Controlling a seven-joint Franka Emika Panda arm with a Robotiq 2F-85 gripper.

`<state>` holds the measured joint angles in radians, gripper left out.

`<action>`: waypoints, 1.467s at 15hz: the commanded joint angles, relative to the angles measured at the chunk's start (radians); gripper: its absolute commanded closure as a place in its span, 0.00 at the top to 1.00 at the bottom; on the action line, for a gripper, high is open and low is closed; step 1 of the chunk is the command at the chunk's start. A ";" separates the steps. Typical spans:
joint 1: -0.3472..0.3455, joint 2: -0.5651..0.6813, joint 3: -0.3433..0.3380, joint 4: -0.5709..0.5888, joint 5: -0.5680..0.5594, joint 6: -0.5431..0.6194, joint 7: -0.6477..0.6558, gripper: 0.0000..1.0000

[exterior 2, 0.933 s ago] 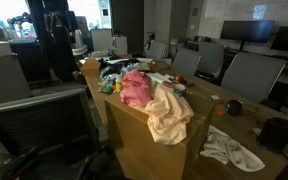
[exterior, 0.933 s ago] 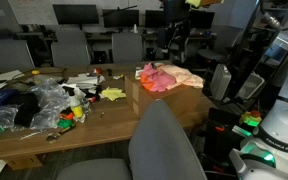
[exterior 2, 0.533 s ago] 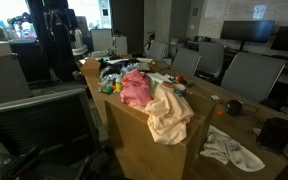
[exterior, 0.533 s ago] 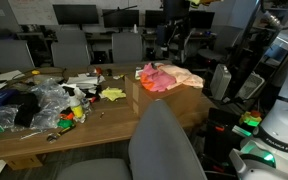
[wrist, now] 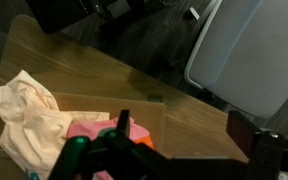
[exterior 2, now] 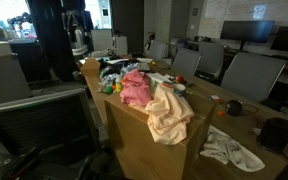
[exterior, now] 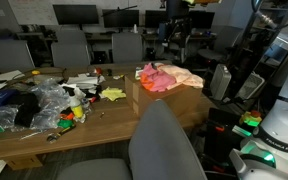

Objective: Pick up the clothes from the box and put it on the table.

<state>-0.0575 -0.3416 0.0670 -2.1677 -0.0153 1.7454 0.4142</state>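
Note:
A cardboard box (exterior: 149, 95) stands at the table's end and also shows in an exterior view (exterior 2: 134, 140). A pink cloth (exterior 2: 134, 88) and a peach cloth (exterior 2: 169, 112) lie heaped in it, the peach one hanging over its rim. Both show in an exterior view as well, pink (exterior: 156, 78) and peach (exterior: 187, 77). In the wrist view my gripper (wrist: 184, 135) is open and empty, high above the box edge (wrist: 154, 110), with the peach cloth (wrist: 24, 115) and the pink cloth (wrist: 84, 130) to its left. My arm (exterior: 177, 28) is white against the background.
Toys, plastic bags and papers (exterior: 39, 100) crowd the wooden table (exterior: 109, 115). A white cloth (exterior 2: 232, 150) lies on the tabletop by the box. Grey office chairs stand close by (exterior: 164, 145) (wrist: 254, 50). Monitors line the back.
My arm has shifted slightly above the box. The clothes and the box have not moved.

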 commanded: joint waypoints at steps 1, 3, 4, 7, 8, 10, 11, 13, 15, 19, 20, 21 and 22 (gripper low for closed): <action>-0.051 0.075 -0.074 0.065 0.015 0.043 -0.001 1.00; -0.084 0.118 -0.114 0.079 0.018 0.092 0.027 1.00; -0.096 0.139 -0.131 0.084 0.024 0.120 0.032 1.00; -0.123 0.222 -0.181 0.101 0.073 0.206 0.048 1.00; -0.132 0.258 -0.195 0.110 0.092 0.234 0.066 1.00; -0.146 0.333 -0.215 0.129 0.109 0.283 0.125 1.00; -0.151 0.372 -0.225 0.141 0.114 0.298 0.162 1.00; -0.155 0.442 -0.246 0.165 0.126 0.319 0.227 1.00; -0.152 0.497 -0.265 0.185 0.112 0.336 0.310 1.00; -0.139 0.574 -0.283 0.220 0.115 0.355 0.413 1.00; -0.133 0.588 -0.279 0.226 0.119 0.368 0.433 1.00; -0.128 0.597 -0.276 0.231 0.123 0.380 0.444 1.00; -0.122 0.603 -0.270 0.232 0.131 0.394 0.449 1.00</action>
<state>-0.2047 0.2263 -0.2019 -1.9778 0.0896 2.1111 0.8190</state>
